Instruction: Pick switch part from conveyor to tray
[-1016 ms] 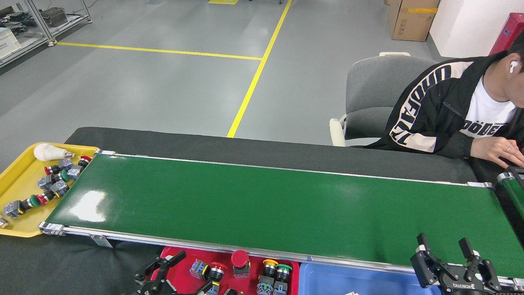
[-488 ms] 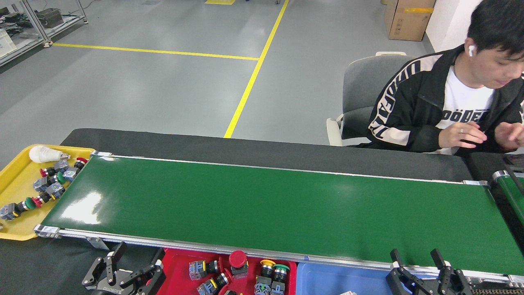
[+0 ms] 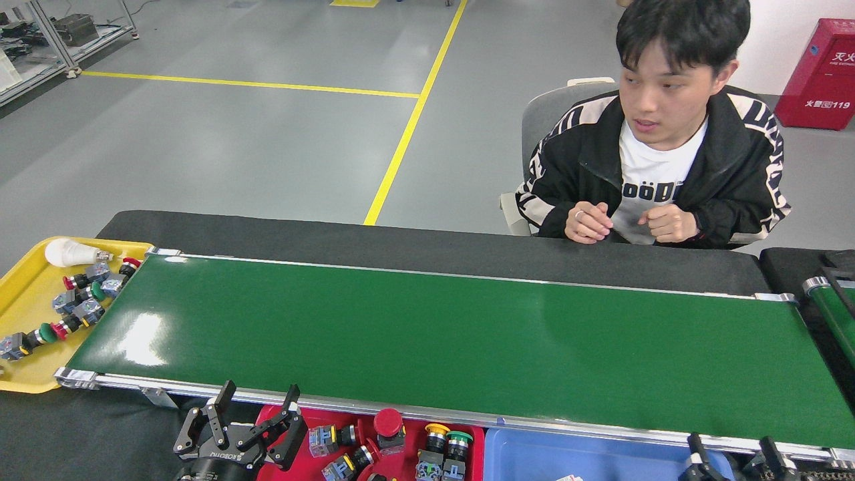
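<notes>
Switch parts (image 3: 391, 434): several already lie in the red tray (image 3: 294, 461) just below the conveyor's near rail. More sit in the yellow tray (image 3: 27, 280) off the belt's left end, beside a white bulb (image 3: 70, 252). The conveyor (image 3: 441, 341) carries nothing; no part to pick for now.

Left gripper (image 3: 257, 417) hovers at the red tray's left edge, jaws spread wide, empty. Right gripper (image 3: 731, 454) shows only two fingertips at the frame's bottom; its state can't be told.

Blue bin (image 3: 554, 457) next to the red tray, contents mostly hidden. Black table cloth (image 3: 434, 247). A person (image 3: 654, 174) sits behind. Grey floor, yellow lines.
</notes>
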